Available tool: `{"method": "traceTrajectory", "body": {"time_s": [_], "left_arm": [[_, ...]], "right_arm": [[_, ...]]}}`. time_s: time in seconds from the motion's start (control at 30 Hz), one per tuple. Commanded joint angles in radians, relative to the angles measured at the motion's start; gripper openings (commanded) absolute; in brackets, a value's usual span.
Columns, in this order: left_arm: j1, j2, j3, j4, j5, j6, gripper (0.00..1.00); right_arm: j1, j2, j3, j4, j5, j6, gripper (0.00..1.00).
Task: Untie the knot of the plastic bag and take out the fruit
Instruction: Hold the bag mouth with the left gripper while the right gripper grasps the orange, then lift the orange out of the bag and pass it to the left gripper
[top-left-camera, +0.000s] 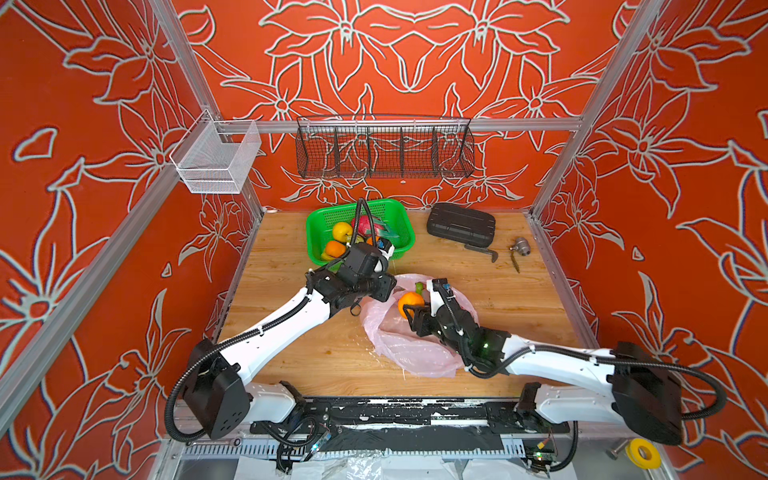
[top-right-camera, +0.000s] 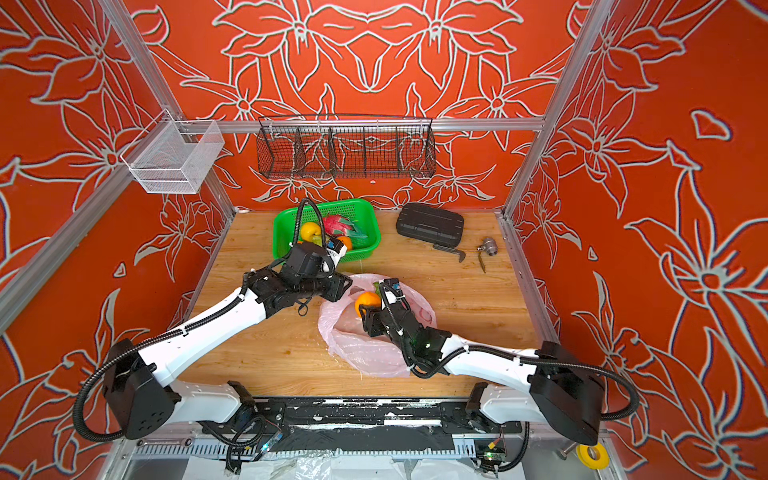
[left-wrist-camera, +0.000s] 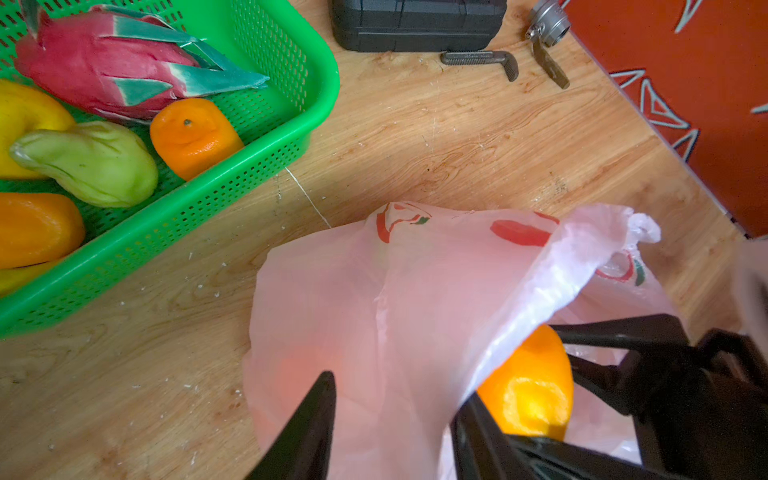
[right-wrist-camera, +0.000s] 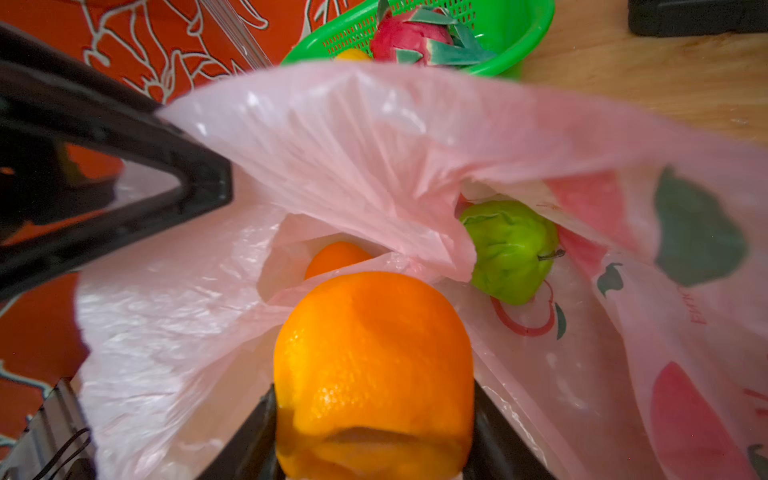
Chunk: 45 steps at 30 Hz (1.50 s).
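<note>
The pale-pink plastic bag (top-left-camera: 411, 353) (left-wrist-camera: 374, 291) lies on the wooden table with its mouth gaping open. The knot is out of view. My right gripper (top-left-camera: 415, 301) (right-wrist-camera: 374, 399) is shut on an orange fruit (top-left-camera: 409, 302) (right-wrist-camera: 374, 345) at the bag's mouth. Deeper in the bag sit a green pear-like fruit (right-wrist-camera: 507, 249) and another orange one (right-wrist-camera: 338, 257). My left gripper (top-left-camera: 384, 289) (left-wrist-camera: 399, 386) hovers at the bag's far-left rim. Its jaws stand apart, with loose bag film draped between them.
A green basket (top-left-camera: 399, 216) at the back holds a dragon fruit (top-left-camera: 365, 224), a yellow fruit (top-left-camera: 341, 230) and orange ones. A black case (top-left-camera: 461, 224), a metal tool (top-left-camera: 482, 251) and a valve (top-left-camera: 520, 246) lie at the back right. Wire baskets (top-left-camera: 384, 149) hang on the back rail.
</note>
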Motion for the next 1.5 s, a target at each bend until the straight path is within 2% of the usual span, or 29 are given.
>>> {"method": "traceTrajectory", "body": {"time_s": [0.0,0.2,0.4,0.5,0.73,0.9,1.03,1.27,1.47], "left_arm": [[-0.003,-0.064,0.008,0.053,0.038,-0.006,0.50],[-0.003,-0.174,-0.069,0.191,0.108,0.026,0.56],[-0.003,-0.241,-0.167,0.371,0.232,0.163,0.62],[-0.009,-0.233,-0.194,0.451,0.292,0.225,0.66],[-0.030,-0.192,-0.215,0.579,0.348,0.334,0.76],[-0.043,-0.150,-0.186,0.595,0.401,0.385,0.83],[-0.055,-0.116,-0.154,0.590,0.386,0.395,0.90],[-0.067,-0.067,-0.126,0.617,0.364,0.408,0.89],[-0.073,-0.026,-0.076,0.597,0.377,0.382,0.77]], "right_arm": [[-0.018,-0.075,0.035,-0.096,-0.048,-0.023,0.54],[-0.113,-0.197,0.083,-0.165,-0.171,0.026,0.54],[-0.212,-0.256,0.133,-0.236,-0.250,0.121,0.54],[-0.241,-0.268,0.162,-0.254,-0.287,0.181,0.54],[-0.287,-0.286,0.184,-0.208,-0.370,0.322,0.53],[-0.302,-0.289,0.183,-0.150,-0.414,0.389,0.54],[-0.304,-0.289,0.175,-0.097,-0.443,0.430,0.53],[-0.304,-0.299,0.157,-0.037,-0.468,0.480,0.53],[-0.304,-0.294,0.153,-0.010,-0.480,0.489,0.53]]}}
